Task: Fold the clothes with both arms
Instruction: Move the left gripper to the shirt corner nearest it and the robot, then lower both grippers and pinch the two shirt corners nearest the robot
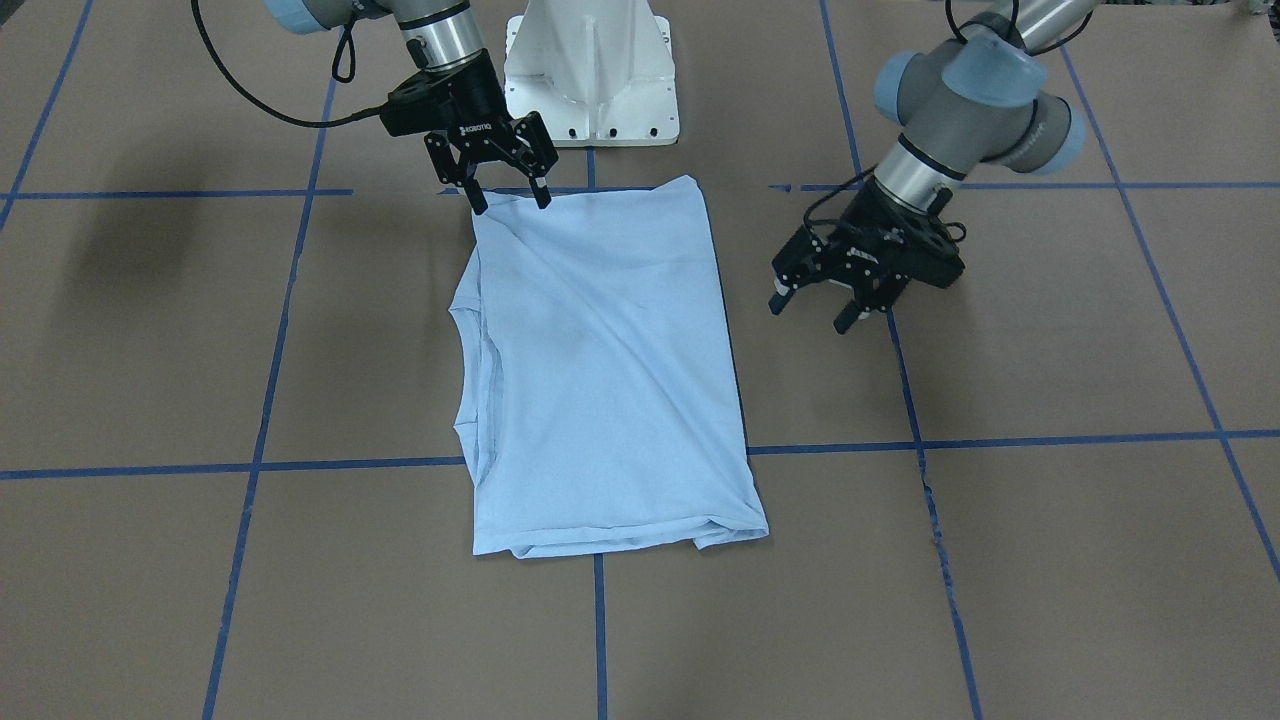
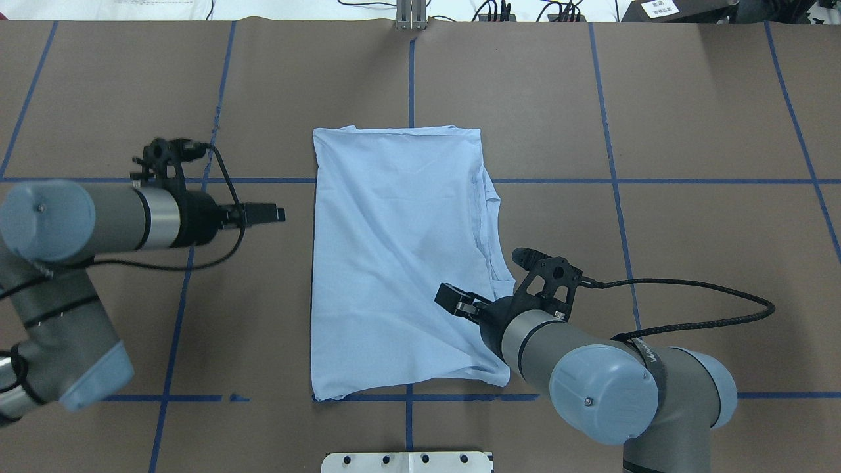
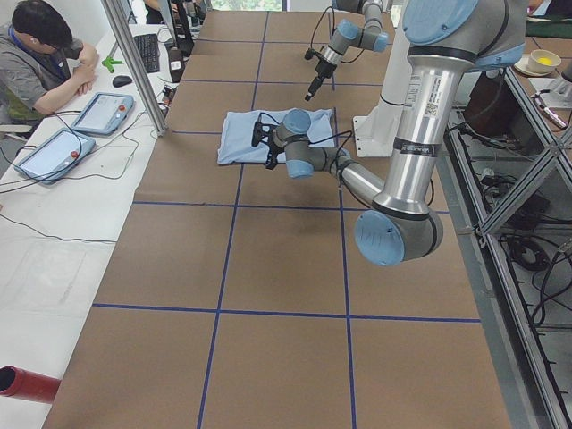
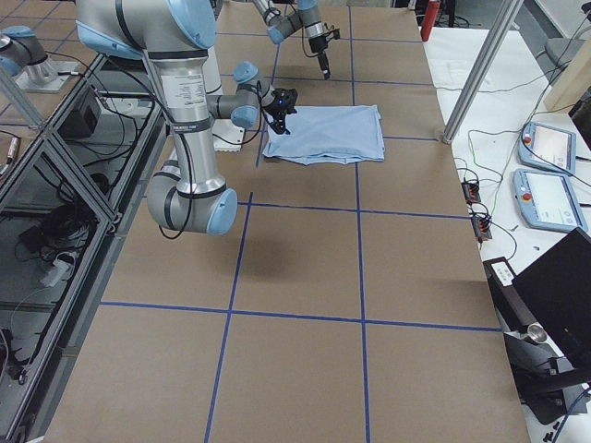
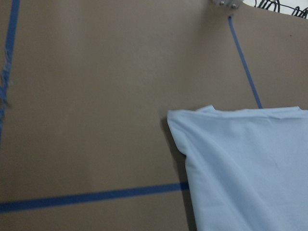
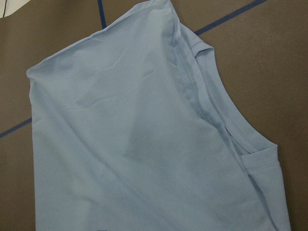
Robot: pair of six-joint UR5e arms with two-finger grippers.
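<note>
You have to stand across the table to see what the overhead camera only partly shows, which is both sets of jaws. The right gripper [image 1: 512,205] is spread wide and holds nothing. Its fingertips hover above the corner of the T-shirt [image 1: 610,380] nearest the white pedestal [image 1: 590,80], not touching the cloth. From above, its fingers show past its own wrist. The left gripper [image 1: 808,315] is also released and empty. The shirt's long edge lies just ahead of its fingertips, with a strip of table [image 1: 1050,330] between them.

The shirt lies flat, stretching away from the right gripper. It is folded into a long light blue rectangle with soft diagonal creases. The right wrist camera shows up close what the others only hint at: the ribbed collar [image 6: 230,120] peeking out along one long edge, beneath the folded-over layer. The left wrist camera catches only one corner of the shirt and some blue tape lines [image 5: 96,197]. The view along the table adds a person [image 3: 36,54] seated at a side desk.
</note>
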